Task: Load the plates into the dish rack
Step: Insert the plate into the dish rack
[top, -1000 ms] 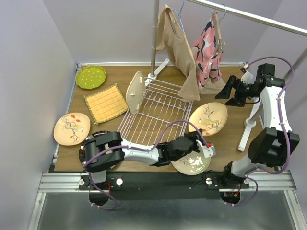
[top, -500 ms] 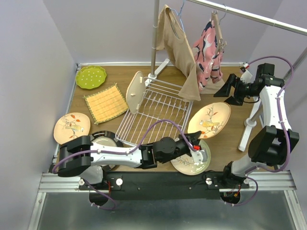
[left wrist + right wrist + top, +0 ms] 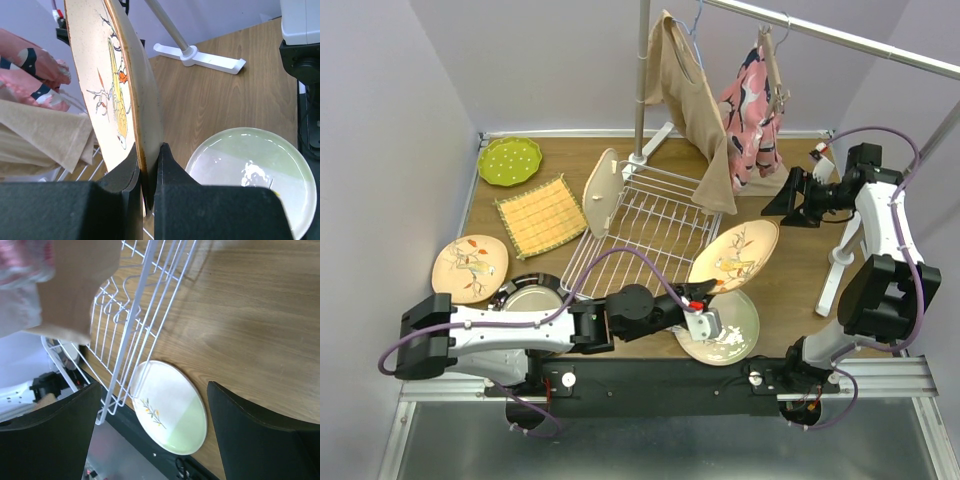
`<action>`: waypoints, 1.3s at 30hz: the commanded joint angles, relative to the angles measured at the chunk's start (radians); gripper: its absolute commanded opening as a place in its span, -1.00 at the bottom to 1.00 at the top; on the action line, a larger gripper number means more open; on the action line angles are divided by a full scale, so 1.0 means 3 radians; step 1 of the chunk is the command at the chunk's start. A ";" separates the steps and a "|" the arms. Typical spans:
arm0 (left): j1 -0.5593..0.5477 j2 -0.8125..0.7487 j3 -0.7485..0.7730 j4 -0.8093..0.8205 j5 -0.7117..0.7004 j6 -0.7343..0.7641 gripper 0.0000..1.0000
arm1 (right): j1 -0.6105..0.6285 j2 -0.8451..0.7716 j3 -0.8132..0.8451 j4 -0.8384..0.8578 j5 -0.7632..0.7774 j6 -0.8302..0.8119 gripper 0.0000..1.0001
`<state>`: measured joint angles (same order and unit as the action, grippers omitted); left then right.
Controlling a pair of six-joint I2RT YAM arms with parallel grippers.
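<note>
The tan floral plate (image 3: 733, 256) is pinched by its rim between the nearly closed fingers of the left gripper (image 3: 148, 160). It is held raised and tilted, just beside the dish rack (image 3: 640, 235) (at its right edge). The right gripper (image 3: 782, 200) is spread wide, with nothing held.

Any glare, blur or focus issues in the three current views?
Left wrist: bright glare patch on the pale-green plate; the left pincer, shut on the tan plate, is a featureless black mass at the bottom. Right wrist: the clothes at top left are blurred, while the rack and the table grain read clearly. Top external: even light, soft shadows, no visible blur.
</note>
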<state>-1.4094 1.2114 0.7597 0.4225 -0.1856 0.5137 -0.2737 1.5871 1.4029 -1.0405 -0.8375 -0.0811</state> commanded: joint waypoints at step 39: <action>0.1041 -0.0863 0.0367 -0.0186 -0.0062 -0.1343 -1.00 | 0.0104 -0.0156 -0.0263 -0.0203 0.1294 -0.2087 0.90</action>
<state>-1.1526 1.0008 0.7734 0.2550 -0.2420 0.2367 -0.2466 1.6253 1.3354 -1.0744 -0.4816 -0.5930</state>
